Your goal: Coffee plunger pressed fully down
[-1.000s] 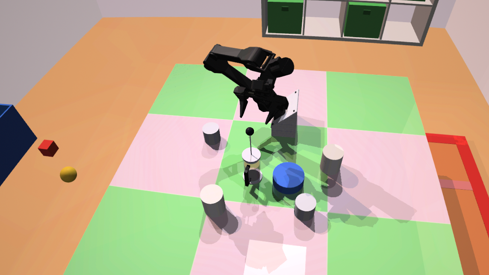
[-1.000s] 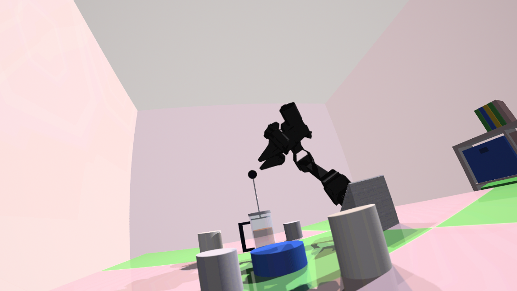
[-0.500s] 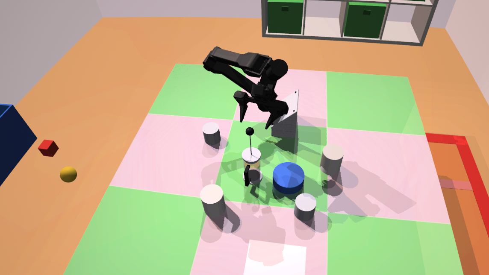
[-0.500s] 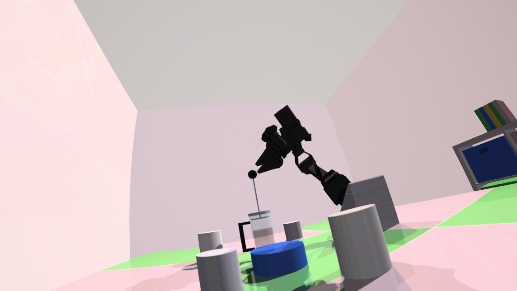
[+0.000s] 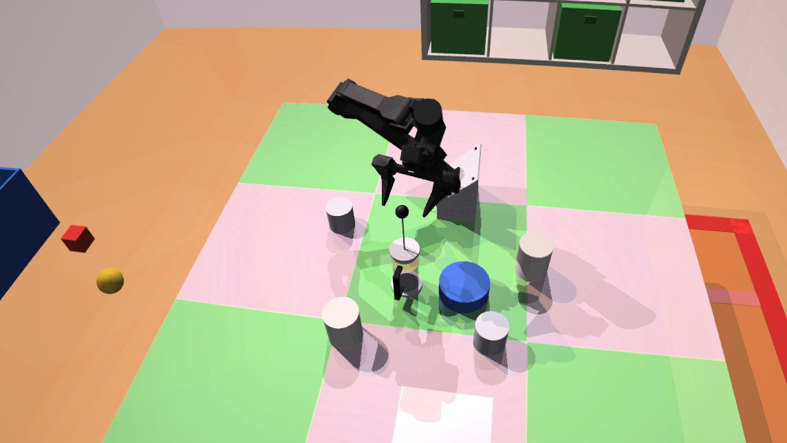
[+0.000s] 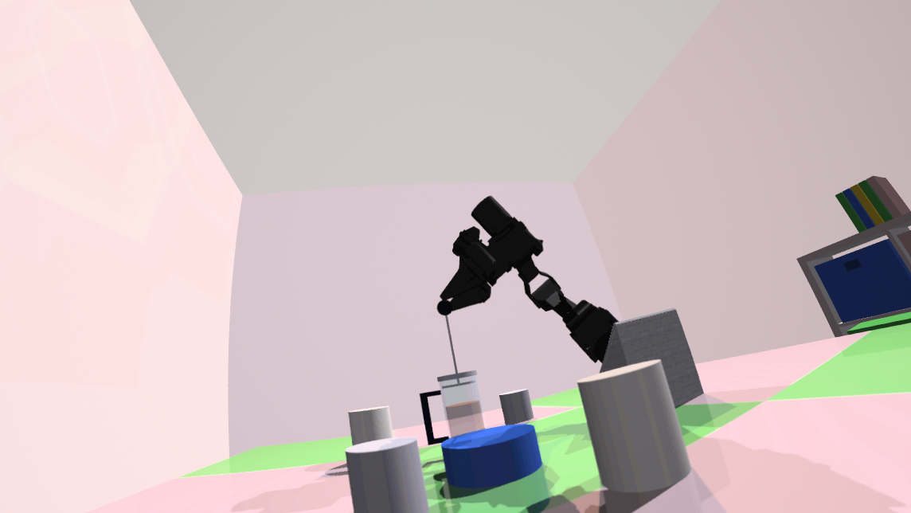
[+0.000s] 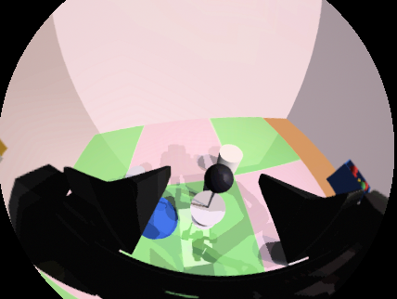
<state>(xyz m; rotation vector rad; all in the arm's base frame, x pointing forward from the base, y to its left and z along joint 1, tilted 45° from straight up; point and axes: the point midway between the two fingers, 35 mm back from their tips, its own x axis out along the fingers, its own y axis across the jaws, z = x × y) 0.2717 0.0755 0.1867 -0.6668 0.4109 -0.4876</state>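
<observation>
the gripper [image 5: 408, 204] hangs with its jaws wide apart and empty, the plunger knob [image 5: 402, 211] lying between the fingertips or just below them; contact cannot be judged. the rod is fully raised above the coffee press [image 6: 460, 402], which stands upright on the green centre tile beside the blue disc [image 5: 464, 285]. no pressing is done; closing or bearing down, the full stroke and the release all remain.
</observation>
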